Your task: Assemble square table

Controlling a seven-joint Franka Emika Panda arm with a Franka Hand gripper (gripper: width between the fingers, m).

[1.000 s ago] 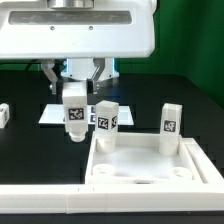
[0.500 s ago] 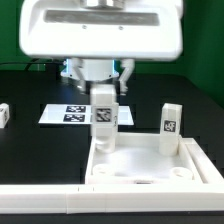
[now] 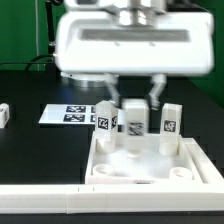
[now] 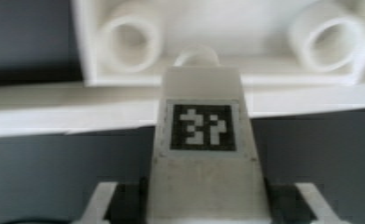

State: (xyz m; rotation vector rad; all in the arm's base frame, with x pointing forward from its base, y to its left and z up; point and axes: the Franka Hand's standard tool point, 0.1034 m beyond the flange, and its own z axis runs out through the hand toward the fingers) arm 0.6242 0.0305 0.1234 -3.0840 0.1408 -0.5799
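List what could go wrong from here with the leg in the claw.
The held leg hangs between a standing leg on the exterior view's left and a second standing leg on its right; the claw may knock either. In the wrist view it points between one corner socket and the other socket, so lowering now would probably miss both.

The hand (image 3: 137, 98) holds a tagged white leg (image 3: 133, 116) upright, tag toward the camera, over the six o'clock half of the square table slab (image 3: 145, 170) on the black tabletop (image 3: 30, 150). A second leg (image 3: 106, 121) stands just beside the held one at its nine o'clock, and a third leg (image 3: 171, 128) stands near at its three o'clock. The marker board (image 3: 66, 113) lies farther out toward nine o'clock, and a fourth leg (image 3: 4, 114) shows at the picture's nine o'clock edge.
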